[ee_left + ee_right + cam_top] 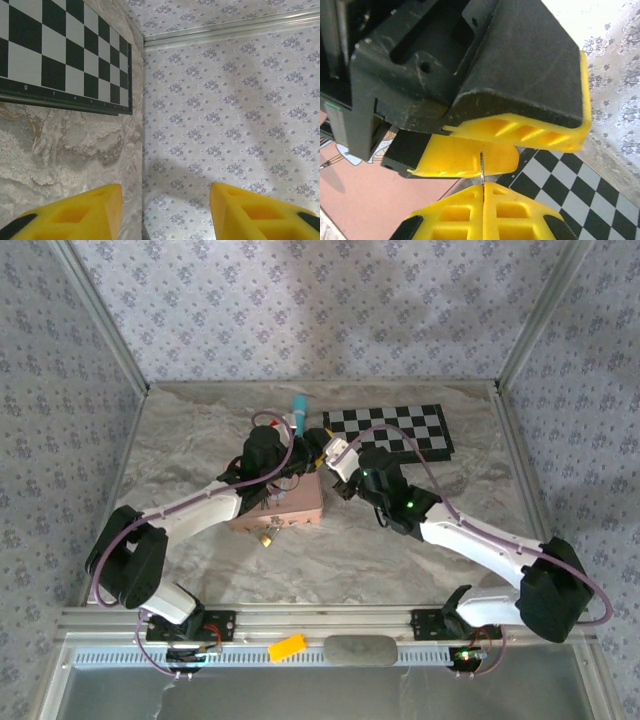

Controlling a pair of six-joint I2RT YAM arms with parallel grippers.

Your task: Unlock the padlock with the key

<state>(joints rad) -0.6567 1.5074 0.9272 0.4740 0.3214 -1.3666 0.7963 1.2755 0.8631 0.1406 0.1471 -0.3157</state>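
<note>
At box [290,502] near edge, padlock [268,536] apart from left end effector [165,197]

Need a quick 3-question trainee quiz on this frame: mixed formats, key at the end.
1. True or false: the left pincer is shut.
2. What does the right pincer grip? A) a coin B) the key C) a screw
3. Seen from the top camera, at which edge of the pink box is the padlock?

Key:
1. False. Its fingers stand apart with nothing between them.
2. B. A thin metal blade, seen edge-on, is pinched between the closed fingertips.
3. The near edge, the side toward the arm bases.
</note>
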